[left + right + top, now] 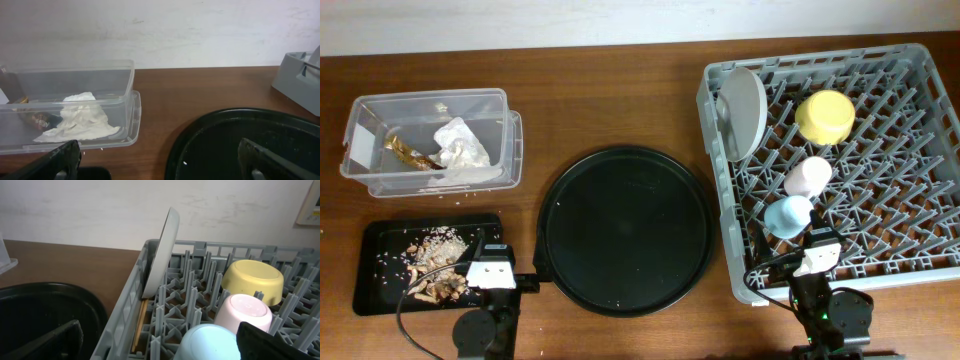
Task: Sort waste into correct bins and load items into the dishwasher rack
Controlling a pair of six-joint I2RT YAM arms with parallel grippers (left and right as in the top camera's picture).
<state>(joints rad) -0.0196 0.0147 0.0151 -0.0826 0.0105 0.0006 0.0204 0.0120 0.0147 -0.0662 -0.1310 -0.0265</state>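
Note:
The grey dishwasher rack (910, 250) on the right holds the upright pale plate (742, 112), the upturned yellow bowl (825, 117), pink cup (807, 177) and light-blue cup (788, 215). The right wrist view shows the plate (162, 250), bowl (252, 281), pink cup (242, 311) and blue cup (210, 342). The clear tub (365, 135) holds the white napkin (460, 143) and brown-gold wrapper (408, 152). The black rectangular tray (378, 255) holds food scraps (435, 265). My left gripper (160, 160) is open and empty at the table's front. My right gripper (162, 340) is open and empty at the rack's front-left corner.
A large round black tray (625, 228) lies in the middle, between the bins and the rack. Wooden chopsticks (139, 325) lie inside the rack along its left wall. A few rice bits lie on the table by the tub.

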